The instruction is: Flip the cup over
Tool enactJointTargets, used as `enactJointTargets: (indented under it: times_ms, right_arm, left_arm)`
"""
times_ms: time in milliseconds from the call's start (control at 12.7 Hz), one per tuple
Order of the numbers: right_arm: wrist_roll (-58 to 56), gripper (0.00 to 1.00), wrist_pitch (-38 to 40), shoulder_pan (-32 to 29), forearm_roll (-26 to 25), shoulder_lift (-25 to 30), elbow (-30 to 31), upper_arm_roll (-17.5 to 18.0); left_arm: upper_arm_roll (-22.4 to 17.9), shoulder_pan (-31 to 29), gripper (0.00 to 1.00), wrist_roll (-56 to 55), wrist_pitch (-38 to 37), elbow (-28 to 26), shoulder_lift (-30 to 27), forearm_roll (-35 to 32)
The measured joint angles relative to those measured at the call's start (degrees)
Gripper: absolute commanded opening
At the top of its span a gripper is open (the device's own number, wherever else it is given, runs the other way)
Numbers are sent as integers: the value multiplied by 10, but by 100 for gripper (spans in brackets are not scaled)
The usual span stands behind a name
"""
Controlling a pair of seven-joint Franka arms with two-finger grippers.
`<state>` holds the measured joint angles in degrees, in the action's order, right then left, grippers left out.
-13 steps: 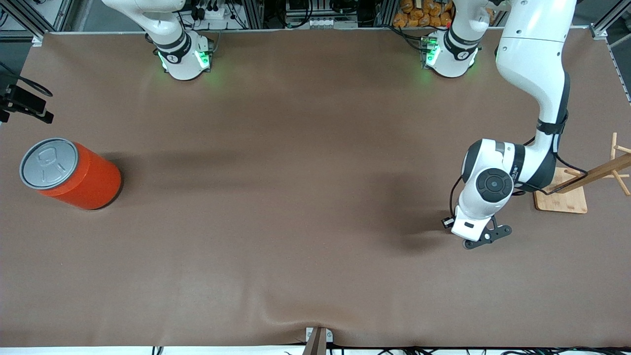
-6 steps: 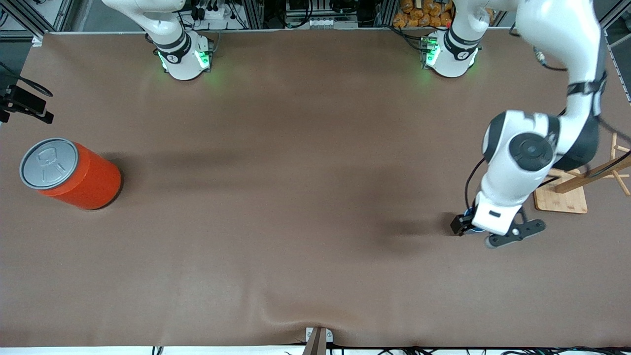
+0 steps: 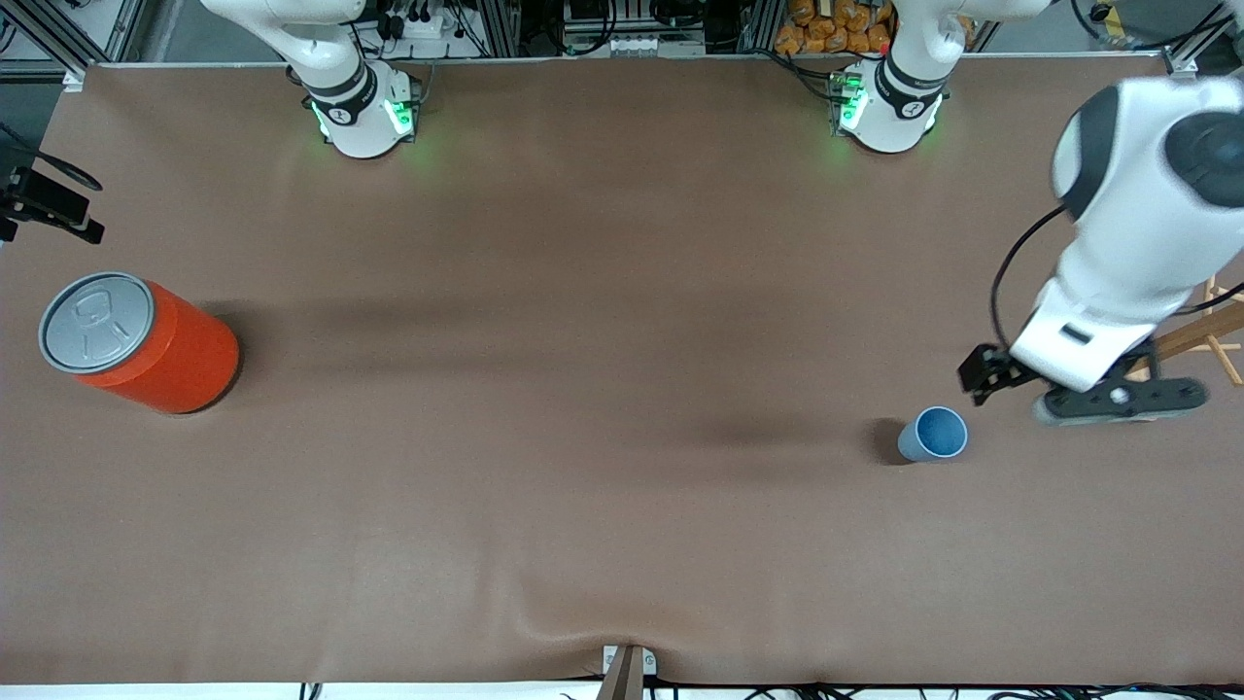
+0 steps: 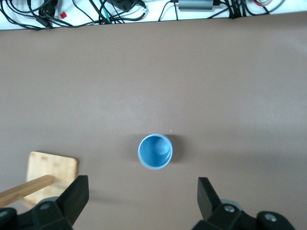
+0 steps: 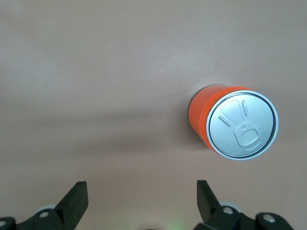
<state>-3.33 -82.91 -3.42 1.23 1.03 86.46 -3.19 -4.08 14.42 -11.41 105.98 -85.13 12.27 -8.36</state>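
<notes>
Front view: your cup (image 3: pixel 934 434) stands mouth-up near the bench's left-arm end, apparently flipped; the left pincer (image 3: pixel 1069 387) hangs released above.

Left wrist: cup (image 4: pixel 155 151) sits clear of the spread fingers.

Right wrist: right pincer (image 5: pixel 142 203) waits agape over the orange can (image 5: pixel 233 122).

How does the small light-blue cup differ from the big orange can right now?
The small light-blue tapered cup is far smaller than the large orange can. The cup's mouth is open, showing a darker blue inside; the can is closed by a grey pull-tab lid. The cup stands toward the left arm's end, the can toward the right arm's. Both stand upright, untouched.
</notes>
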Motion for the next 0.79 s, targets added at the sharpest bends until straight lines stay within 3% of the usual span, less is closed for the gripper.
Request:
enactJointTargets:
  times_ms: [394,787]
  right_arm:
    - [0,100,2,0,0,0,0,1]
    - [0,100,3,0,0,-1,0,1]
  left_arm:
    - [1,-16,100,39,-59,35,-23,46]
    - [2,-34,100,94,-123,16,-91,69]
